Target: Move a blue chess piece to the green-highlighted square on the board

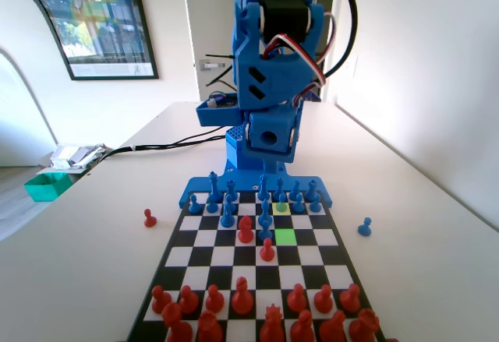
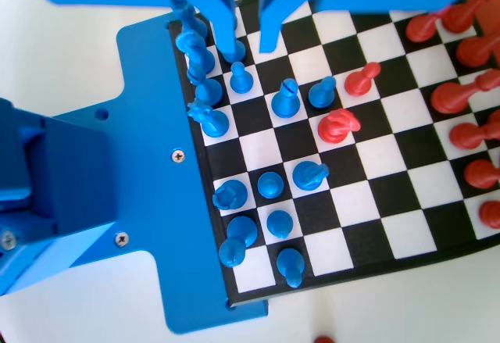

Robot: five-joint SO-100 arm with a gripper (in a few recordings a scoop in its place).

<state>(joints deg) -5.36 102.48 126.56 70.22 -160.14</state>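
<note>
— Start big: what's on the white counter (image 1: 421, 202)?

— The blue printed arm (image 1: 273, 61) stands at the far end, leaning over the flat black-and-white checkered board (image 1: 204, 238). One bright green square (image 1: 285, 235) lies bare a little way out from the blue ranks, and the paler yellow square (image 1: 290, 209) sits two squares behind it in the same file.

— And the piece to be moved?

— I take it to be the small blue plastic pawn with the ball head (image 1: 281, 202) standing on that yellow square. In the wrist view this pawn (image 2: 241, 77) stands just below the tip of the left-hand prong.

— The jaws?

— Parted, with a clear gap between them and nothing held. They hang above the crowded blue rows.

— What could go wrong?

— The pawn isn't centred in the gap, I'd say. Dropping straight down could put one prong on its head and tip it, or clip the taller blue back-row pieces (image 2: 205, 116) close beside it.

— And on the way over?

— A small blue pawn (image 1: 265, 219) stands just beside the green square, and a red plastic pawn (image 1: 267, 250) sits diagonally next to it. A low carry could knock either of them.
</note>
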